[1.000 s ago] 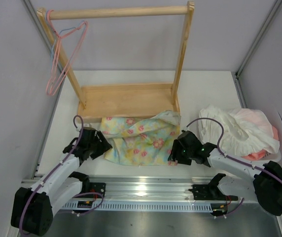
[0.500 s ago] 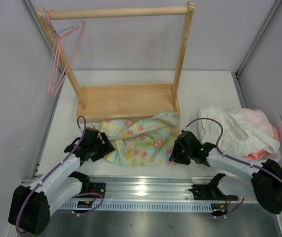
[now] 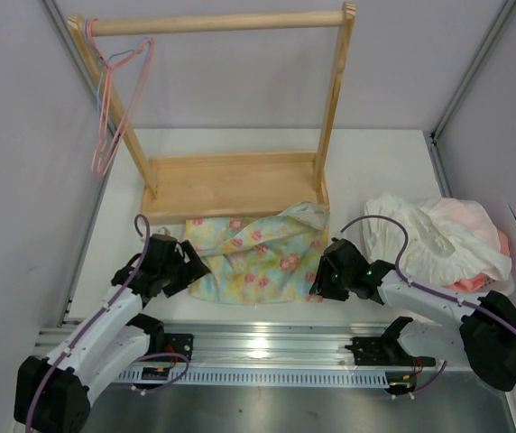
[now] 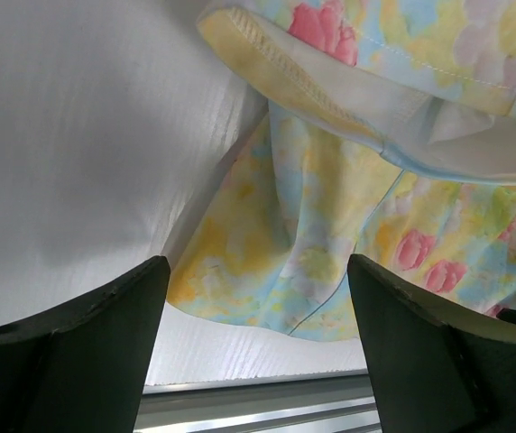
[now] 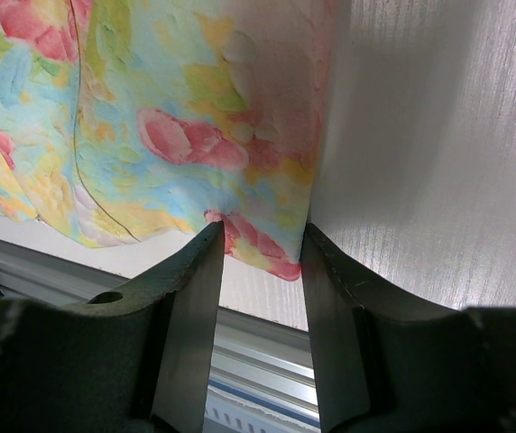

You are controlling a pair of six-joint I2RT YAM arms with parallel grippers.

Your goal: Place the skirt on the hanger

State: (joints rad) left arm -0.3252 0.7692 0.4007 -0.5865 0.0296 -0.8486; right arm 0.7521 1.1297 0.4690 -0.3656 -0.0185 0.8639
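Note:
The skirt (image 3: 253, 255), pastel yellow, blue and green with pink flowers, lies crumpled on the white table in front of the wooden rack. The pale pink hanger (image 3: 118, 99) hangs from the left end of the rack's rod. My left gripper (image 3: 188, 269) is at the skirt's left edge. It is wide open and empty (image 4: 258, 266), with the skirt's hem (image 4: 330, 189) just beyond its tips. My right gripper (image 3: 316, 287) is at the skirt's near right corner. Its jaws are narrowed but apart (image 5: 261, 233), and both tips touch the corner (image 5: 258, 244) lying between them.
A wooden rack (image 3: 231, 180) with a flat base stands behind the skirt. A thin blue hanger (image 3: 105, 68) hangs beside the pink one. A white-and-pink heap of clothes (image 3: 443, 239) lies at the right. A metal rail (image 3: 267, 347) runs along the near edge.
My left gripper has shifted slightly right along the skirt's left edge, and that edge lies about where it was. The pink hanger has swung a little. The right gripper has barely moved.

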